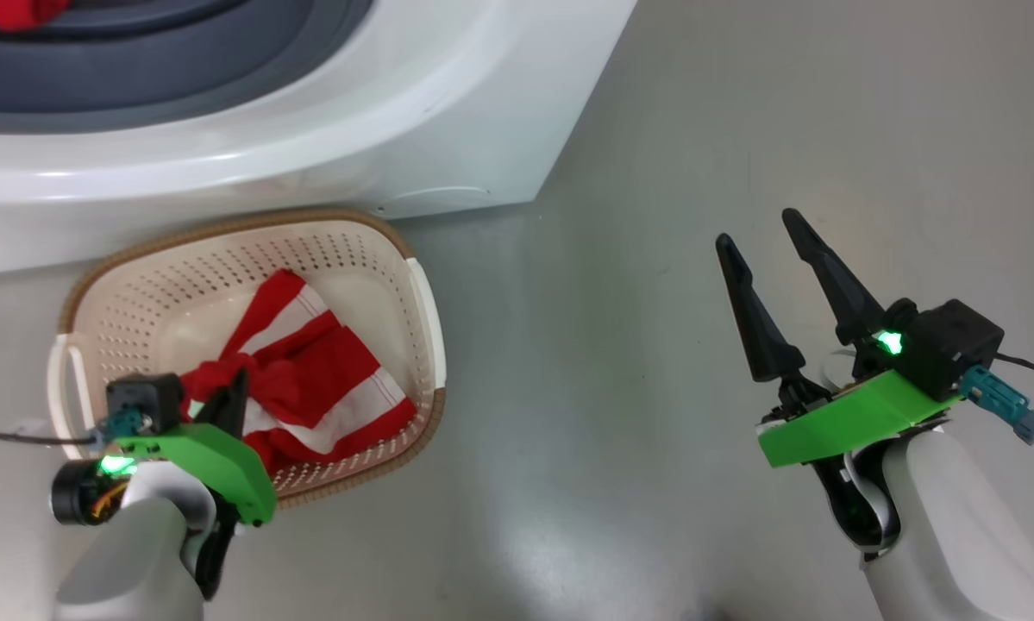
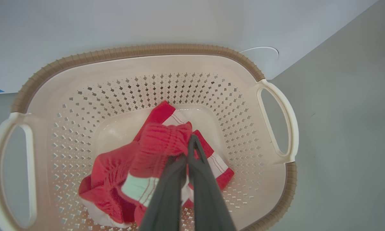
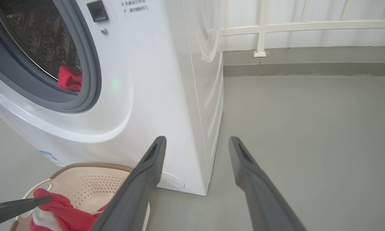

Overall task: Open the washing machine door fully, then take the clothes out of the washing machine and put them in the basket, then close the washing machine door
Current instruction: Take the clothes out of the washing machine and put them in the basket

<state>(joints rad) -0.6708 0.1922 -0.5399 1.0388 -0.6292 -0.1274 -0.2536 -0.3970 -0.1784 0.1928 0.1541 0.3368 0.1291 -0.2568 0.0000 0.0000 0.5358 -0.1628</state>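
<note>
The left gripper [image 2: 190,146] is pinched shut on a red striped garment [image 2: 112,173], held low inside the basket [image 2: 131,51] at eight o'clock of the head view, probably for release. The right gripper [image 1: 754,228] waits spread and empty at three o'clock. Its wrist view reveals another red garment [image 3: 68,78] inside the washing machine [image 3: 147,80], at ten o'clock.

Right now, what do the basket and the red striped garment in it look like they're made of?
The basket: probably moulded plastic, smooth cream walls with punched holes and a brown ribbed rim imitating weave. The garment: soft matte fabric, likely a knit, going by its ribbed texture and crumpled folds.
</note>
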